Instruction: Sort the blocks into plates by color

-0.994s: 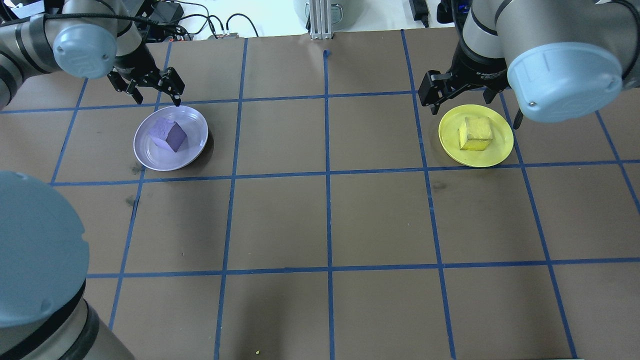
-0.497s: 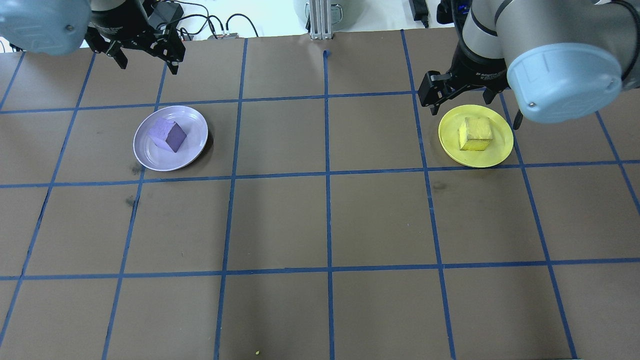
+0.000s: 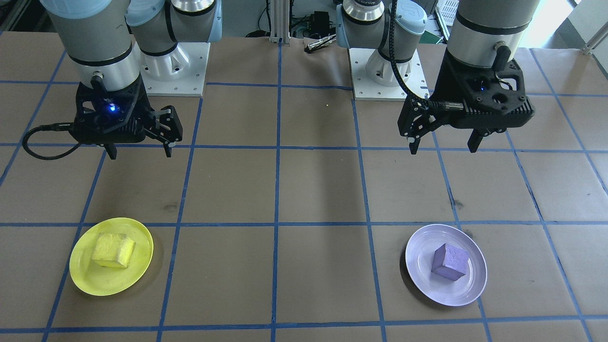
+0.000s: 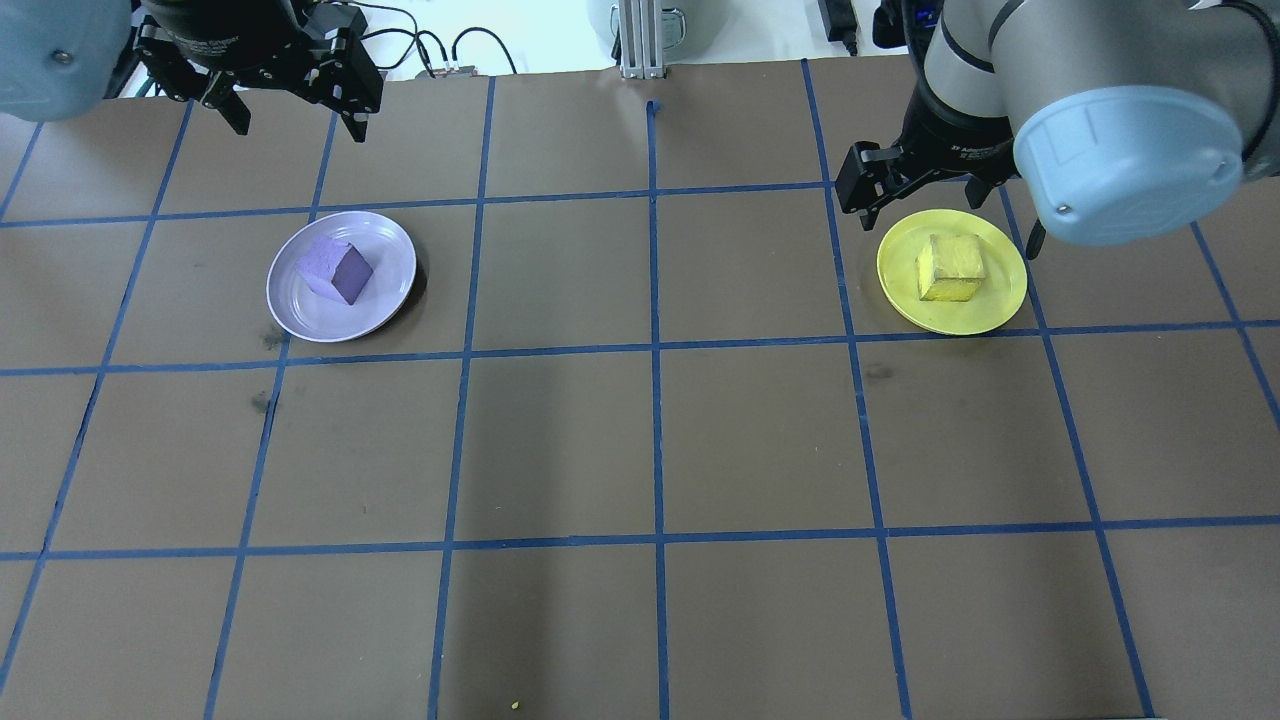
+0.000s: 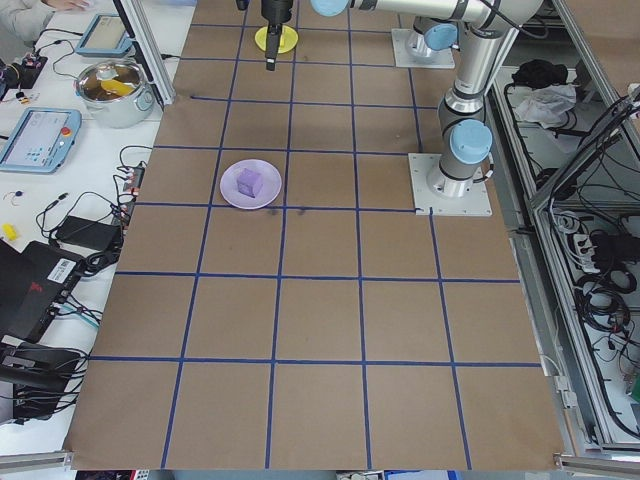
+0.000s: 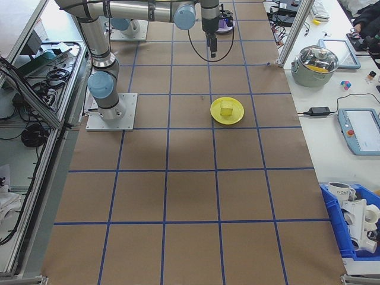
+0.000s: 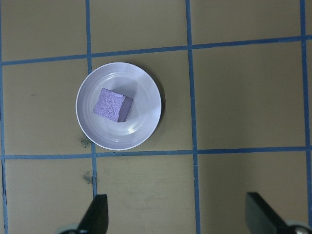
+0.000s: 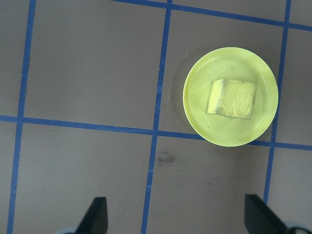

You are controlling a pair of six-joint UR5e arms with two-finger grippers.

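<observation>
Above taped table point(image 4: 650, 440): left gripper point(image 3: 441, 148), right gripper point(image 3: 137, 154) spread, empty.

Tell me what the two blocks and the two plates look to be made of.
Purple block and yellow block: probably foam or sponge, since the faces are rough, crinkled and matte. Lavender plate and yellow plate: likely plastic, being smooth, evenly coloured and slightly glossy, with faint concentric rings and soft highlights on the lavender one.
</observation>
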